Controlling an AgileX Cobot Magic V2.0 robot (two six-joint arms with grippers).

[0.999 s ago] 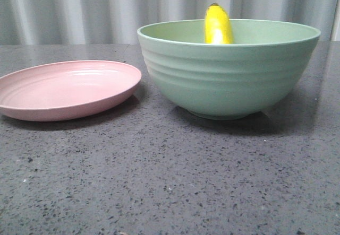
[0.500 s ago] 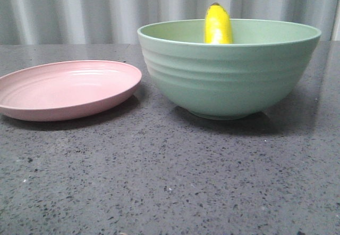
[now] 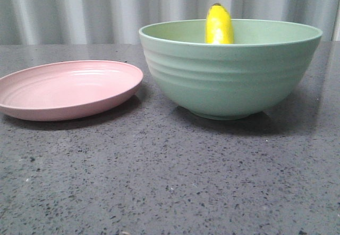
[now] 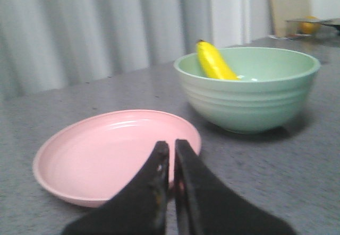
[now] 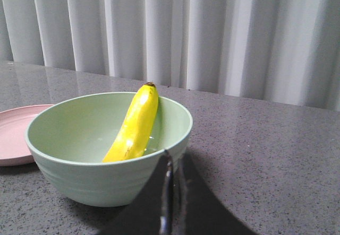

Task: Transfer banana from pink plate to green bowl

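Note:
The yellow banana (image 3: 219, 25) stands tilted inside the green bowl (image 3: 228, 81), its dark tip above the rim; it also shows in the left wrist view (image 4: 214, 61) and the right wrist view (image 5: 134, 124). The pink plate (image 3: 66, 89) lies empty to the left of the bowl. My left gripper (image 4: 171, 146) is shut and empty, above the plate's (image 4: 111, 155) near edge. My right gripper (image 5: 171, 158) is shut and empty, just outside the bowl's (image 5: 101, 176) rim. Neither gripper shows in the front view.
The dark speckled table (image 3: 170, 182) extends in front of plate and bowl. A pale pleated curtain (image 3: 106, 9) hangs behind. In the left wrist view a small orange thing (image 4: 308, 25) sits far off behind the bowl.
The bowl and plate sit a few pixels further right in the front view than before. The banana has not moved within the bowl.

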